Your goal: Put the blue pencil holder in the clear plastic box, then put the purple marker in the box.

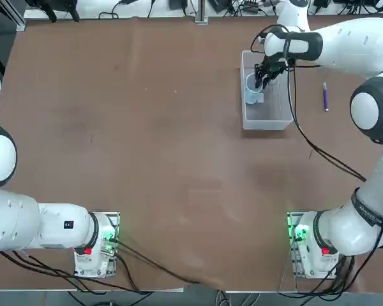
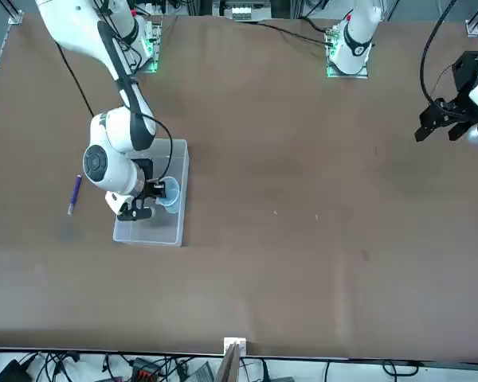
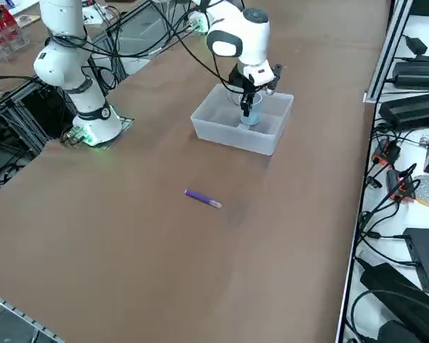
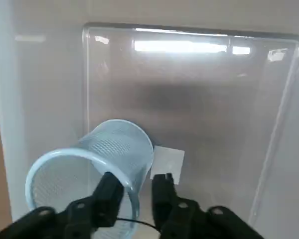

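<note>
Brown table (image 1: 147, 159): gripper (image 4: 138, 185) open around the rim of blue pencil holder (image 4: 97, 167) inside clear plastic box (image 1: 266, 119).

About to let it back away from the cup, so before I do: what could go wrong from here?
The right gripper has let go of the rim wall of the blue pencil holder, one finger inside and one outside, and the wrist view shows the cup upright inside the clear plastic box. On withdrawal it may tip or roll rather than stand.

The cup sits close to one box wall, so a finger could snag the rim on withdrawal.

The purple marker lies loose on the table and could roll when grasped.
</note>
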